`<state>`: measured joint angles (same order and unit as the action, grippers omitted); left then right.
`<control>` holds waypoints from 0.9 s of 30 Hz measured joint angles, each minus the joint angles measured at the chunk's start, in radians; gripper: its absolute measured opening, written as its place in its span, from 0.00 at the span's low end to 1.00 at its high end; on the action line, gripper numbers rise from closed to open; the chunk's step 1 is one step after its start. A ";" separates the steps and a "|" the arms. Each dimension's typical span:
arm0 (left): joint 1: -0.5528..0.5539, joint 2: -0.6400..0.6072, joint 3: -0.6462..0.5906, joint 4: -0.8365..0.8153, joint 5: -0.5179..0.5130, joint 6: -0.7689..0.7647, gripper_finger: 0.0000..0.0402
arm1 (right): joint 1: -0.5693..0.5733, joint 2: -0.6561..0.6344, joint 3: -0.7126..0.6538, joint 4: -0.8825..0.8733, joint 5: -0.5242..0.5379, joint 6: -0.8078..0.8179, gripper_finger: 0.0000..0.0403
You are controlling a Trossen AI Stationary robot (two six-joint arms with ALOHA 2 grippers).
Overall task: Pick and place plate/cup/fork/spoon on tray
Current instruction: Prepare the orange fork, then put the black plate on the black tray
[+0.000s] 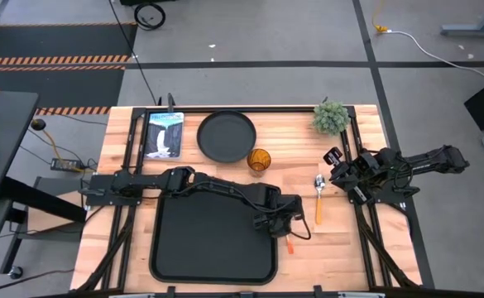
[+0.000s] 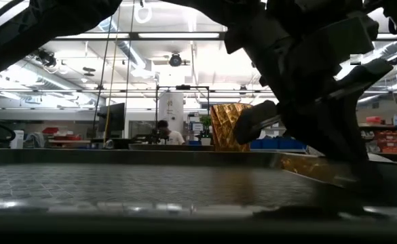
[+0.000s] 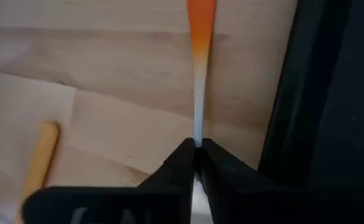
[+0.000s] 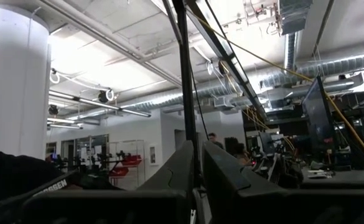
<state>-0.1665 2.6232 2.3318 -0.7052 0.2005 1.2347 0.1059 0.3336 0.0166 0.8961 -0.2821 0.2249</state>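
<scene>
My left gripper (image 1: 285, 227) reaches over the black tray's right edge (image 1: 268, 248) and is shut on the fork, whose orange handle (image 1: 290, 246) sticks out toward the near edge beside the tray. The spoon (image 1: 318, 194) lies flat on the wood to the right of it; its orange handle also shows in the left wrist view (image 3: 38, 163). The round black plate (image 1: 226, 136) and the amber cup (image 1: 259, 160) stand on the table beyond the tray. My right gripper (image 4: 198, 180) waits at the table's right side, shut, empty and pointing into the room. My left gripper pinches the fork's slim silver neck (image 3: 198, 127) between its two fingertips, coming from above and pointing down. The orange handle (image 3: 200, 25) runs on away from the fingers over the wood beside the tray's edge. The tined head is hidden under the fingers. I cannot tell whether the fork is lifted clear.
A picture book (image 1: 164, 134) lies at the far left and a small green plant (image 1: 331, 117) stands at the far right. The tray's raised rim (image 3: 294, 93) is right beside the fork. A person shows far off in the room (image 2: 164, 132).
</scene>
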 joint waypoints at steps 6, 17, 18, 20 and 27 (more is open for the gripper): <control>-0.017 -0.007 0.000 0.011 -0.153 -0.084 0.28 | 0.000 0.000 0.000 0.000 -0.005 0.000 0.10; -0.065 -0.155 0.001 -0.350 -0.298 -0.663 0.27 | 0.000 0.000 0.000 -0.005 -0.018 -0.027 0.10; -0.060 -0.167 0.002 -0.406 -0.295 -0.735 0.25 | 0.000 0.000 0.000 -0.005 -0.018 -0.032 0.10; -0.054 -0.184 0.002 -0.523 -0.291 -0.852 0.23 | 0.000 0.000 0.000 -0.006 -0.029 -0.040 0.10; -0.045 -0.191 0.001 -0.755 -0.289 -1.041 0.13 | 0.000 0.000 0.000 -0.008 -0.077 -0.042 0.10</control>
<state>-0.2111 2.4321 2.3325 -1.4602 -0.0887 0.1935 0.1059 0.3336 0.0166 0.8886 -0.3595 0.1827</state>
